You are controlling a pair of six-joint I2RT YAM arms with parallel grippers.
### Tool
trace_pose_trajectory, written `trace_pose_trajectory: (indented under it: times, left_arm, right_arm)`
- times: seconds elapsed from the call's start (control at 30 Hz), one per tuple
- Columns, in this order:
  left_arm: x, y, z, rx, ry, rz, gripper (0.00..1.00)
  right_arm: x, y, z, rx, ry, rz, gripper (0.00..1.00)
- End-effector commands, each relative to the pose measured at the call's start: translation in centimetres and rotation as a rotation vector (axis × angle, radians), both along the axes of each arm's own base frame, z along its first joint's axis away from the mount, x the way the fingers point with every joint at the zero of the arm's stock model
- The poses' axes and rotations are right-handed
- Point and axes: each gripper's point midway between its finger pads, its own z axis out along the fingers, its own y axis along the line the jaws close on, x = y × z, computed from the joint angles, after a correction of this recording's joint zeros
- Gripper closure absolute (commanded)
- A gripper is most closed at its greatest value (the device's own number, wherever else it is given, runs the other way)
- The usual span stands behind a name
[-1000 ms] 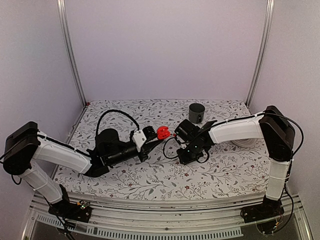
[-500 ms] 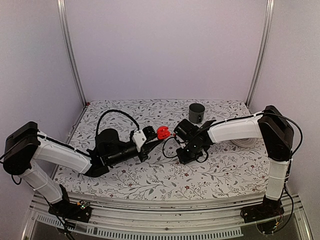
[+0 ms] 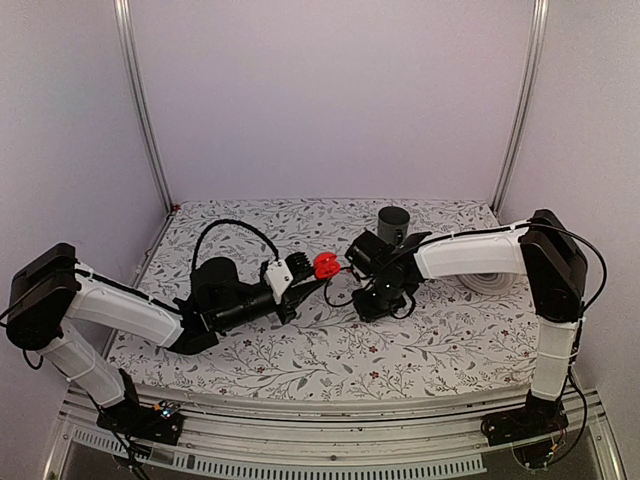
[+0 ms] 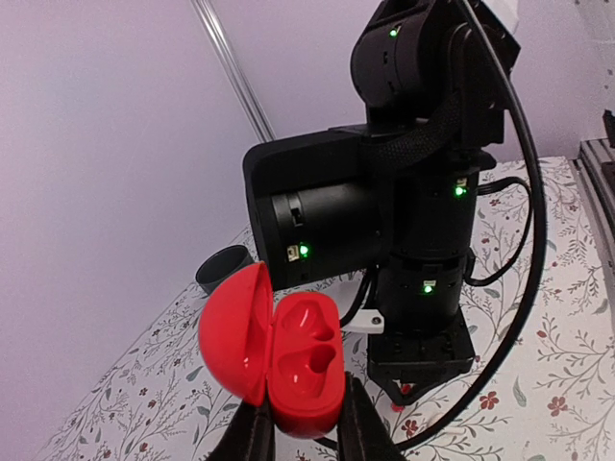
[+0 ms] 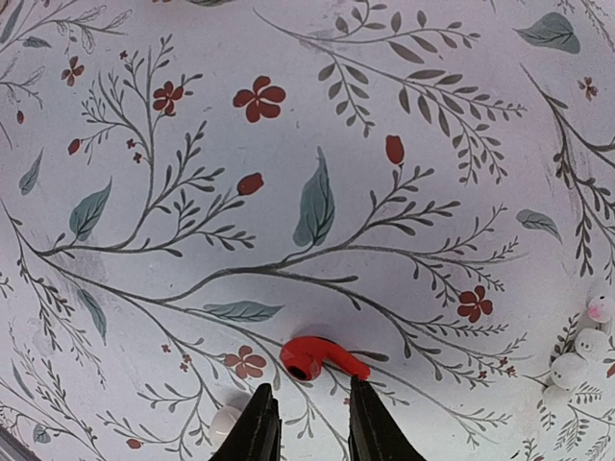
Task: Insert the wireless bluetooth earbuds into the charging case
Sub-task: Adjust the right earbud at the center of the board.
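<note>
Clearly the left gripper [image 4: 303,427] is clamped on the red charging case [image 4: 306,370], lid swung open and its 2 hollows facing the right arm to receive. Beyond, 1 red earbud [image 5: 324,358] sits at the right gripper [image 5: 306,403]'s narrowly parted tips; it is not pinched.

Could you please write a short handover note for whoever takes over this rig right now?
Left gripper: shut on the red charging case, held up above the table with its lid open towards the right arm.
Right gripper: open, empty, low over the flowered tablecloth.
Earbuds: one red earbud lies on the cloth just ahead of the right fingertips. No second earbud is in view.
Done: case picked up and open. Both of its hollows are empty.
Left: pick up the earbud, seat it in the case, then find and insert the other one.
</note>
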Motion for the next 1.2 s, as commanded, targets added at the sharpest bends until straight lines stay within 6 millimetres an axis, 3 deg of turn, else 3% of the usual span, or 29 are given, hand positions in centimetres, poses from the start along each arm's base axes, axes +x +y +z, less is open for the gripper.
trace_pose_trajectory:
  times: [0.0,0.5,0.77,1.0,1.17]
  left_arm:
    - [0.4,0.4,0.6,-0.028,-0.017,0.011,1.00]
    - [0.5,0.6,0.6,-0.033,-0.017,0.015,1.00]
    - [0.5,1.1,0.4,-0.035,-0.019,0.027,1.00]
    - [3.3,4.4,1.3,-0.102,0.004,0.187,1.00]
    - [4.0,6.2,1.3,-0.153,0.040,0.235,1.00]
  right_arm:
    - [-0.3,1.0,-0.3,0.020,0.043,-0.038,0.73]
    - [0.5,0.9,-0.8,0.014,0.069,-0.222,0.76]
    - [0.8,0.7,-0.6,0.007,0.068,-0.283,0.70]
    - [0.7,0.7,-0.6,0.015,0.078,-0.305,0.70]
    - [0.6,0.8,-0.7,0.007,0.088,-0.317,0.72]
